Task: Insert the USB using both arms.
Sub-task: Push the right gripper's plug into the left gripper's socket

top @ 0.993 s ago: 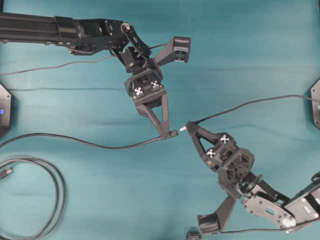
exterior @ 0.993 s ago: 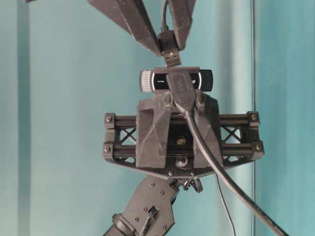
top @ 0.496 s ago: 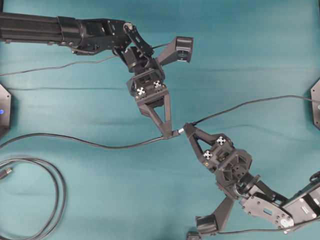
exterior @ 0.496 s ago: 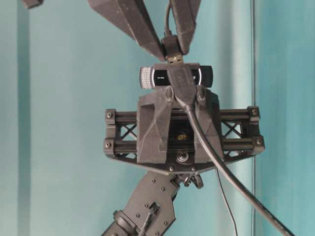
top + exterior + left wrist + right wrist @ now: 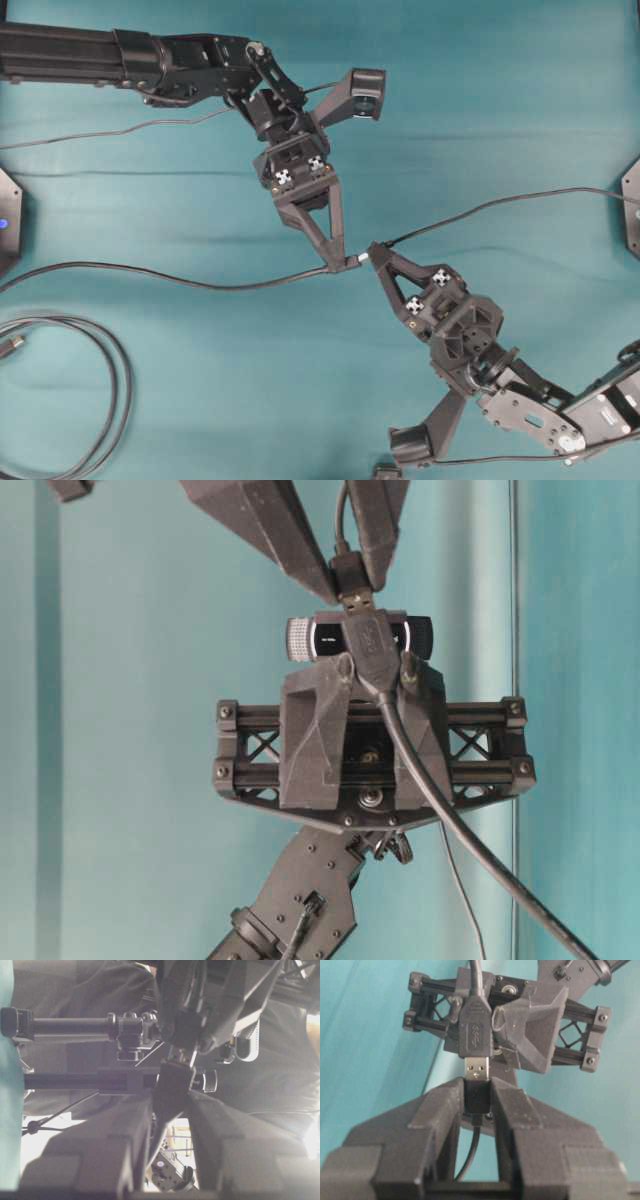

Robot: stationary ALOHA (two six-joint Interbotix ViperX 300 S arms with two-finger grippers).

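The USB plug (image 5: pixel 364 257), with its silvery metal tip (image 5: pixel 477 1069), sits between the fingers of my right gripper (image 5: pixel 376 250), which is shut on its black body. Its thin cable (image 5: pixel 500 205) trails off to the right. My left gripper (image 5: pixel 340 262) comes down from the upper left and is shut on the wider black socket (image 5: pixel 475 1030). The socket's cable (image 5: pixel 150 275) runs left. Plug and socket are lined up end to end. The metal tip meets the socket's mouth, and most of the metal still shows (image 5: pixel 358 600).
A thicker looped cable (image 5: pixel 105 400) with a brassy plug (image 5: pixel 12 345) lies at the lower left. Black units stand at the left edge (image 5: pixel 8 220) and the right edge (image 5: pixel 632 205). A teal cloth (image 5: pixel 520 90) covers the table.
The two grippers have closed in on each other. The gap between the plug's tip and the socket is gone, and they now touch.
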